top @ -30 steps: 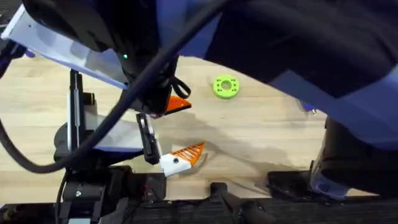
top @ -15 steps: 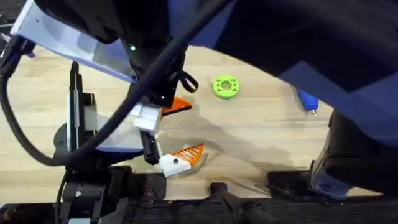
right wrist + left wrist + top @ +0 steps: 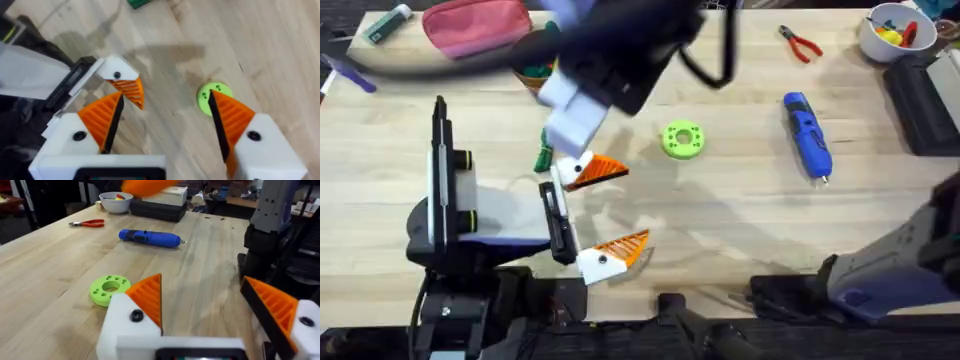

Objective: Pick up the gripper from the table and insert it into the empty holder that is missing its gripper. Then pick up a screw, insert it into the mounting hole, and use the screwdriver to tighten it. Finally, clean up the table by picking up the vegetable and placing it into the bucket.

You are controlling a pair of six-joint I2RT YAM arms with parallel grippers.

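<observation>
Right gripper (image 3: 165, 130), white mounts with orange ribbed tips, hangs spread apart above the wooden table (image 3: 720, 230), clamping nothing. Left gripper (image 3: 593, 215) sits low at 7 o'clock, fingers apart, empty. Blue pen-shaped electric screwdriver (image 3: 807, 134) lies at 2 o'clock, near the green plastic ring (image 3: 682, 140). Slender green toy vegetable (image 3: 542, 158) lies at 10 o'clock. Orange-brown bucket (image 3: 532, 74) is partly hidden at 11 o'clock, beside a pink pouch (image 3: 475, 25).
</observation>
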